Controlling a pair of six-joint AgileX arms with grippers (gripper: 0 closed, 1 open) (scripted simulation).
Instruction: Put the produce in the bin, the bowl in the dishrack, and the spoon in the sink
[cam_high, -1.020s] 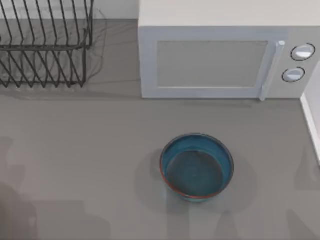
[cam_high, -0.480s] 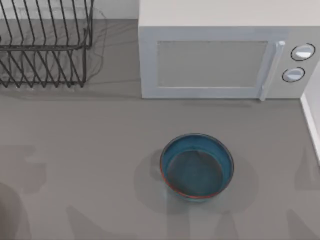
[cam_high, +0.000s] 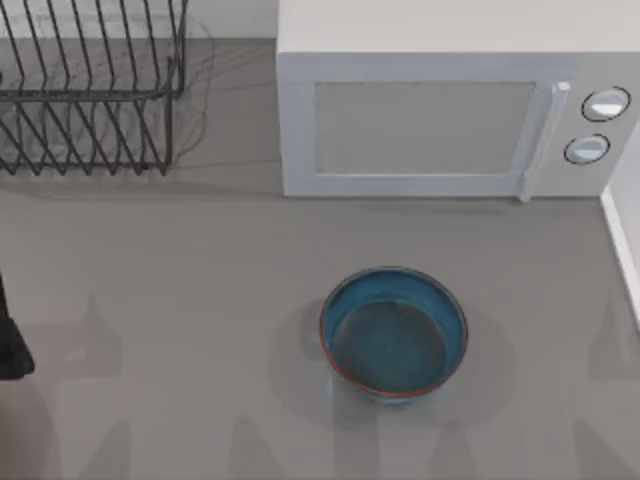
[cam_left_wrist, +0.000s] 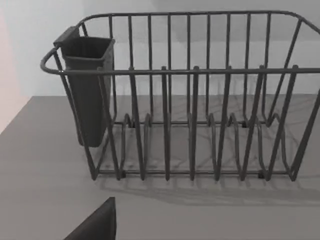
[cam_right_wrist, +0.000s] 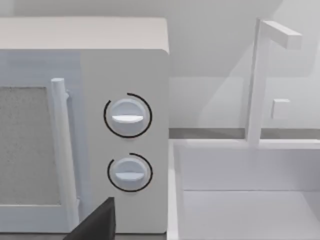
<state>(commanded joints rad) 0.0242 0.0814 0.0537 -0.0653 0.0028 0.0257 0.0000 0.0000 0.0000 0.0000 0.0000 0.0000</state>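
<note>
The teal-blue bowl (cam_high: 393, 335) with a reddish-brown rim stands upright and empty on the grey counter, right of centre and in front of the microwave. The dark wire dishrack (cam_high: 85, 95) sits at the back left, and the left wrist view faces it close up (cam_left_wrist: 190, 100). A dark part of my left arm (cam_high: 10, 345) shows at the left edge, far from the bowl. A dark piece of my left gripper (cam_left_wrist: 95, 225) shows, and one of my right gripper (cam_right_wrist: 95, 222). The white sink (cam_right_wrist: 240, 200) lies right of the microwave. The produce, the spoon and the bin are out of view.
A white microwave (cam_high: 450, 120) with two knobs (cam_right_wrist: 127, 117) stands at the back. A dark utensil cup (cam_left_wrist: 90, 85) hangs in one end of the rack. A white faucet (cam_right_wrist: 260, 75) rises behind the sink. The sink's edge (cam_high: 622, 245) runs along the right.
A dark part of my left arm has come into the top view at its left edge. The arm shadows on the counter have shifted. The bowl has not moved.
</note>
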